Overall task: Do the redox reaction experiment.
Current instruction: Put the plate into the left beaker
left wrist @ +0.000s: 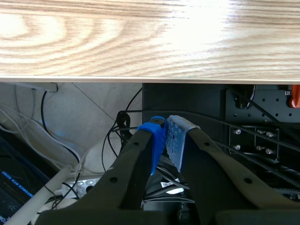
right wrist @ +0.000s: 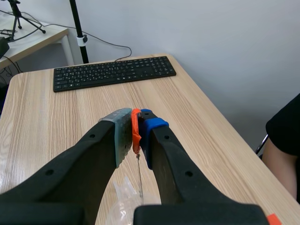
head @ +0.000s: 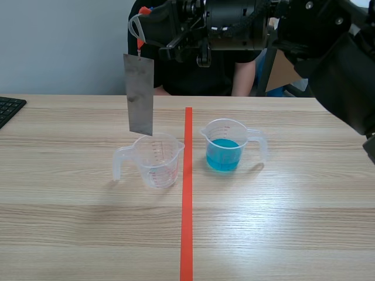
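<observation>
While the right arm is lying across the top of the scene view, the right gripper is sitting at the upper left of centre, clamping tight on an orange-red clip with a metal plate hanging from it. Plate is looking dull grey, tall and narrow, flat, with a mottled, smudgy face, and is hanging upright. Its lower edge is sitting right at the rim of a clear cup; cannot tell if it is dipping inside. That cup is standing just left of the tape line, handle pointing left, and is showing red graduation marks too small to read. A blue-liquid cup is standing just right of the line, roughly half full, handle pointing right. A keyboard is poking in at the left edge and a person in black is sitting at top centre. From the right wrist view the pads are squeezing the clip, and the plate is showing edge-on as a thin line under the gripper, above the clear cup. Key legends are unreadable. The left gripper is sitting below the table edge, fingers pressing together on nothing, with cables ahead and a dark box beside it, its white lettering not legible.
</observation>
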